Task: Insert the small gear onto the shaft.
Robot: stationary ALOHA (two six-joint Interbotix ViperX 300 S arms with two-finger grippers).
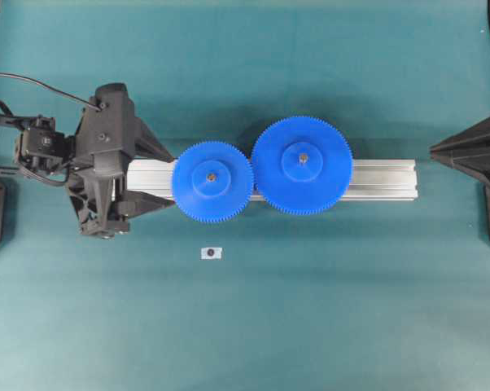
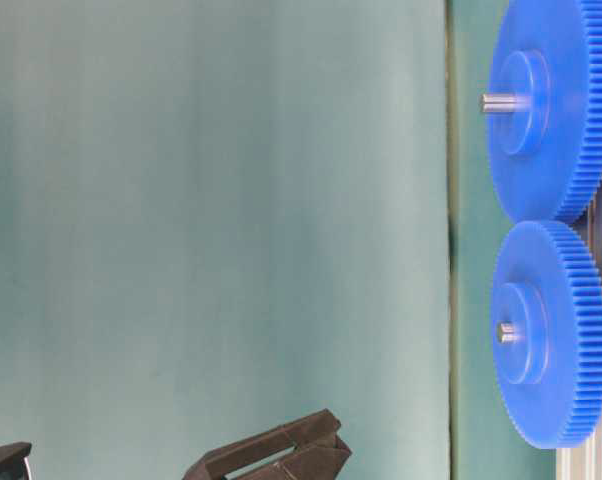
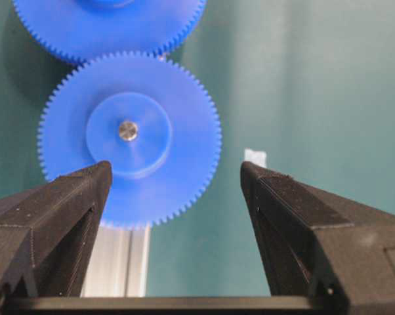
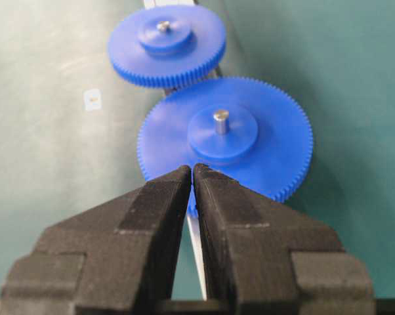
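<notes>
A teal desk (image 1: 245,326) carries a silver aluminium rail (image 1: 383,179) running left to right. The larger gear (image 1: 302,165) sits on the rail, and the small gear (image 1: 212,181) sits just left of it, teeth meshing, with a metal pin through its hub. The left tool (image 3: 176,172) stands wide open at the small gear's left edge, holding nothing. The right tool (image 4: 192,172) rests at the far right, pressed closed and empty. A small silvery tab (image 1: 211,253) lies alone on the desk nearer the front.
</notes>
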